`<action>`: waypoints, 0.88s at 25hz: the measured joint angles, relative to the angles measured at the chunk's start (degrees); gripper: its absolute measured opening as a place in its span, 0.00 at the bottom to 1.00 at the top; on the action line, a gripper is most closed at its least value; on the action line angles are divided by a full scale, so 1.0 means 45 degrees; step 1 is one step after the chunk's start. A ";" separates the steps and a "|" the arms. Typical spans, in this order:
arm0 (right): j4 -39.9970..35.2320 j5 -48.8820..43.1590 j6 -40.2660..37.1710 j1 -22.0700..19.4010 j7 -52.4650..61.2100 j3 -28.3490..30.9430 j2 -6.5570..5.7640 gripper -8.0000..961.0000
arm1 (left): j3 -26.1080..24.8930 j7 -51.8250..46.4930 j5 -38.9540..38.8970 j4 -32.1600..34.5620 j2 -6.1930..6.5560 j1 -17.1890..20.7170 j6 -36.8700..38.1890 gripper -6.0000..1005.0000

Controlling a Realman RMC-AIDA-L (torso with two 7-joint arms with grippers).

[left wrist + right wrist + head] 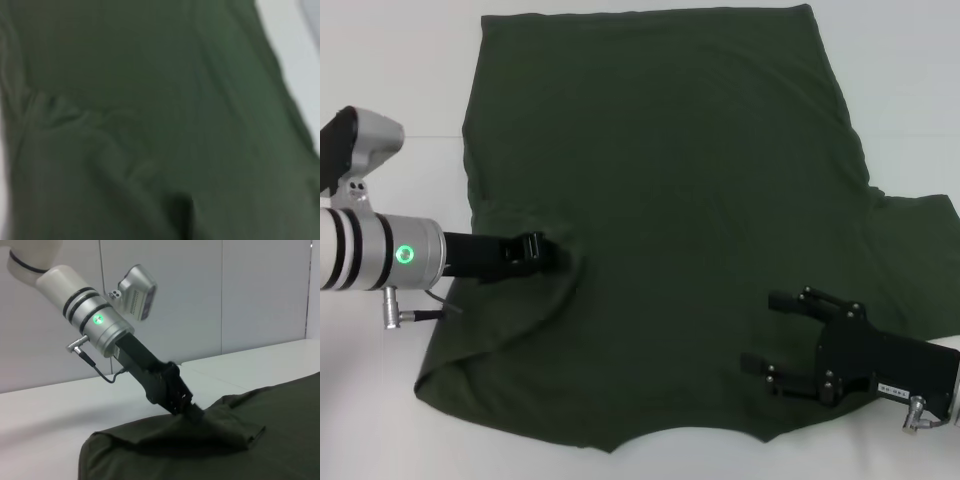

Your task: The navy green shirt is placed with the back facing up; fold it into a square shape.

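The navy green shirt [670, 150] lies spread on the white table, plain side up, with its right sleeve [920, 215] sticking out flat. Its left edge is folded inward over the body. My left gripper [558, 258] is at that fold, shut on a pinch of the cloth. The right wrist view shows the left gripper [192, 409] from the side, fingertips buried in the raised fold of the shirt [280, 440]. My right gripper [767, 331] hovers open over the shirt's lower right part, holding nothing. The left wrist view is filled by wrinkled shirt fabric [150, 100].
The white table [400, 60] shows bare around the shirt on the left and at the back. A pale wall stands behind the table [50, 415] in the right wrist view.
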 joint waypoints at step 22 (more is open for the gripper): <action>-0.0013 0.0039 -0.0105 -0.0090 0.0012 0.0318 -0.0029 0.94 | -0.1990 0.9250 -0.4248 -0.0558 0.1154 0.2385 0.6234 0.66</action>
